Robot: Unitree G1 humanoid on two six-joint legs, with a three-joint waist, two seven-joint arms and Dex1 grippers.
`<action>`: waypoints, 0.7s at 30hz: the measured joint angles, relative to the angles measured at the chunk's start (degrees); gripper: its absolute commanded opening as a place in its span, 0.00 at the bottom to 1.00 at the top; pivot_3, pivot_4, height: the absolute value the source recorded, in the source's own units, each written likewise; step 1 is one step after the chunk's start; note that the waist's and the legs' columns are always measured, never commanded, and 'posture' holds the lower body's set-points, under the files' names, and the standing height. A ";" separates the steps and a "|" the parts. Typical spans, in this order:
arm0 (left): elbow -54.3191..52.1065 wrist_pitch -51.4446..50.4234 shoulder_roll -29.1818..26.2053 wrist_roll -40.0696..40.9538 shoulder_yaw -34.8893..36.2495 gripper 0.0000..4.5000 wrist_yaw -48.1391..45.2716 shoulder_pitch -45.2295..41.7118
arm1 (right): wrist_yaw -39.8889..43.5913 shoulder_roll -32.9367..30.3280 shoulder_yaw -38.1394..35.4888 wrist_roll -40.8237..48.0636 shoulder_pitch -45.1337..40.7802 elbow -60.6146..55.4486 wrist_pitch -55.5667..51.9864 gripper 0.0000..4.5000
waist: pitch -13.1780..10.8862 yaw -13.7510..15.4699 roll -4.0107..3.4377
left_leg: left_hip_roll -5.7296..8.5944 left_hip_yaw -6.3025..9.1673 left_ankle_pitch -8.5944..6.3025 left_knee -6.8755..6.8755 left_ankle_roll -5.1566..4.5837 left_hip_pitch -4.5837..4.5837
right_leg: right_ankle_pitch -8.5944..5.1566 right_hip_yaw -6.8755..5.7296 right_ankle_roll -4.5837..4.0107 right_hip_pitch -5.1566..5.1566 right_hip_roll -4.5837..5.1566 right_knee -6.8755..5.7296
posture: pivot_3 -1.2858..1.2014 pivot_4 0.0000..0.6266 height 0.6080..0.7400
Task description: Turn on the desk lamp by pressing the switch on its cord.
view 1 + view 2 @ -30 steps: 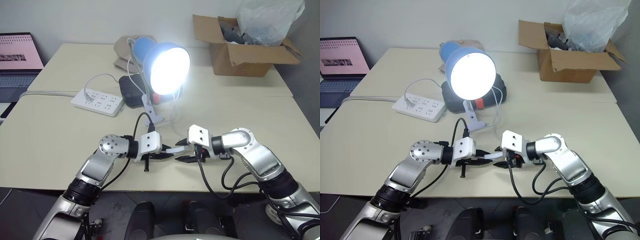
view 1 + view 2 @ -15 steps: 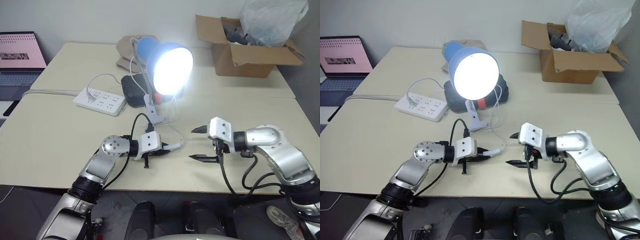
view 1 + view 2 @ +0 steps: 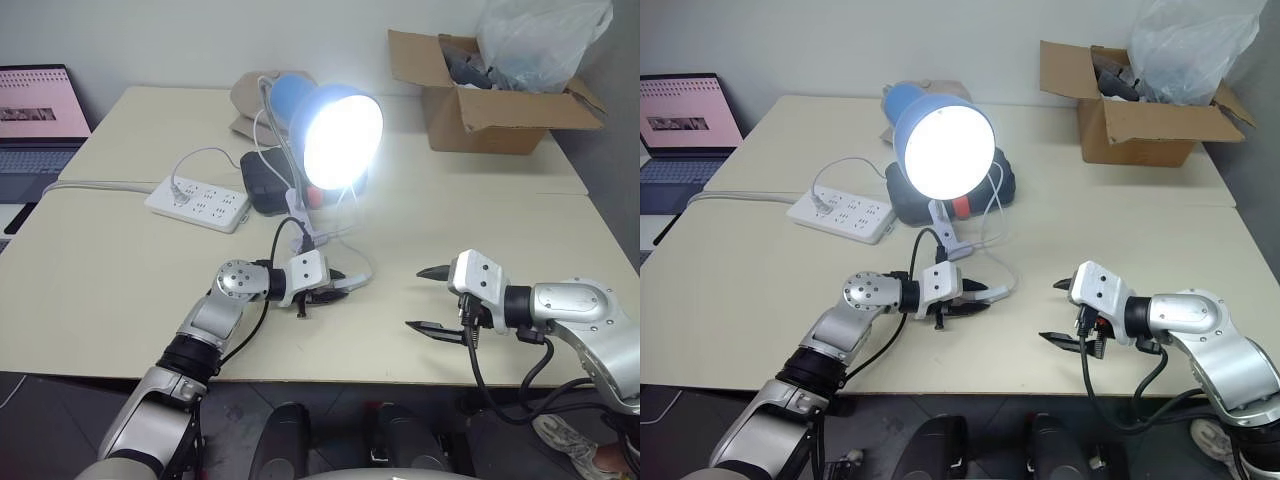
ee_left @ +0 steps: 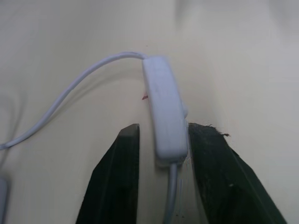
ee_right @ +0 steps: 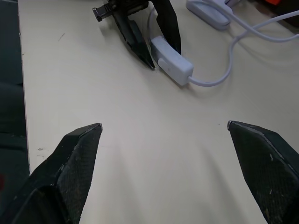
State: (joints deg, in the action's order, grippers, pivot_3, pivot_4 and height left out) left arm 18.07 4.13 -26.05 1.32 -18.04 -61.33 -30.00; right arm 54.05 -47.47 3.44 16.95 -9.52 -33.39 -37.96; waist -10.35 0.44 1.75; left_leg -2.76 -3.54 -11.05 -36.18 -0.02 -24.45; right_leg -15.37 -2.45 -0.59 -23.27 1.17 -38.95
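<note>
The desk lamp [image 3: 340, 135] stands clipped at mid-table, its blue shade facing me and its bulb lit. Its thin white cord [image 3: 357, 263] loops down to the white oblong switch [image 4: 164, 116], which lies on the table. My left gripper [image 3: 335, 292] is open around the switch. One black finger [image 4: 119, 158] stands a little off the switch's side and the other is close against it. My right gripper [image 3: 415, 298] hovers over the table to the right of the switch, wide open, with nothing between its fingers. From the right wrist, the switch [image 5: 172, 66] lies ahead.
A white power strip [image 3: 197, 203] with a thick grey cable lies left of the lamp. A dark pouch [image 3: 262, 185] sits behind the clip base. A cardboard box [image 3: 490, 100] holding a plastic bag stands far right, and a laptop [image 3: 40, 105] is at the far left.
My right gripper has drawn back to the right, away from the switch, and opened wide. My left gripper's fingers have parted around the switch. The lamp is lit throughout.
</note>
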 measured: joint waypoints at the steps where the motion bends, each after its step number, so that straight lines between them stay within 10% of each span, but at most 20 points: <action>1: -0.09 -0.35 -0.01 0.43 0.13 0.62 -0.41 -0.02 | -0.25 0.00 0.00 0.03 0.02 -0.10 0.01 1.00 | 0.00 -0.01 0.00 | 0.00 0.00 0.00 0.00 0.00 0.00 | 0.00 0.00 0.00 0.00 0.00 0.00 | 0.52 0.24 1.00; 8: -8.30 -7.60 -3.17 5.69 4.60 0.94 -1.37 1.52 | -0.54 -0.75 0.02 0.01 1.33 0.43 1.27 1.00 | 0.00 -0.34 0.00 | -0.01 0.01 0.00 0.01 0.00 0.00 | 0.00 0.01 0.00 0.00 -0.01 0.01 | 0.52 0.24 1.00; 21: -30.23 -23.96 -16.26 14.42 18.48 0.94 1.40 17.41 | 4.89 -2.25 -6.38 4.35 1.93 6.13 9.89 1.00 | 0.00 -0.57 0.00 | -0.02 0.01 0.00 0.02 0.01 0.04 | -0.01 0.02 0.00 0.03 0.04 0.04 | 0.52 0.24 1.00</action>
State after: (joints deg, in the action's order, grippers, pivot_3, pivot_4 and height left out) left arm -12.17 -19.83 -42.31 15.75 0.43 -59.93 -12.59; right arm 58.93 -49.72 -2.95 21.30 -7.59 -27.26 -28.07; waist -10.36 -0.12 1.75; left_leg -2.78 -3.54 -11.05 -36.16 -0.01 -24.41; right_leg -15.37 -2.43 -0.59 -23.24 1.21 -38.92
